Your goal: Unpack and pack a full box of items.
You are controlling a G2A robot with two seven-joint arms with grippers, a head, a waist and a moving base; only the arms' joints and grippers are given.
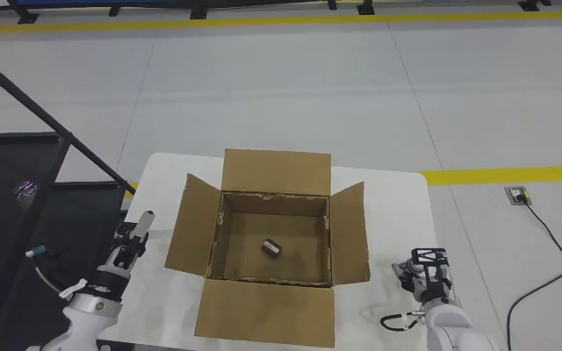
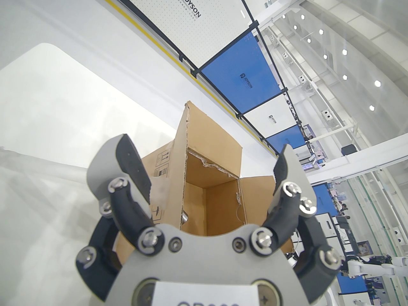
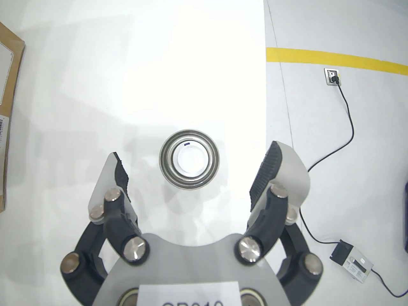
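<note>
The right fingers (image 3: 269, 170) stand apart above the desk (image 3: 159, 65), with a round tin (image 3: 189, 159) between their tips, touching neither. The left fingers (image 2: 130, 160), also apart, face the open box (image 2: 210, 143).

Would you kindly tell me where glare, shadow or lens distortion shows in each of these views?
Top view: even light; the box walls shade its floor around the small dark item. Left wrist view: the wide lens bows the panel frames, and ceiling lamps flare. Right wrist view: glare whitens the table around the metal ring.
</note>
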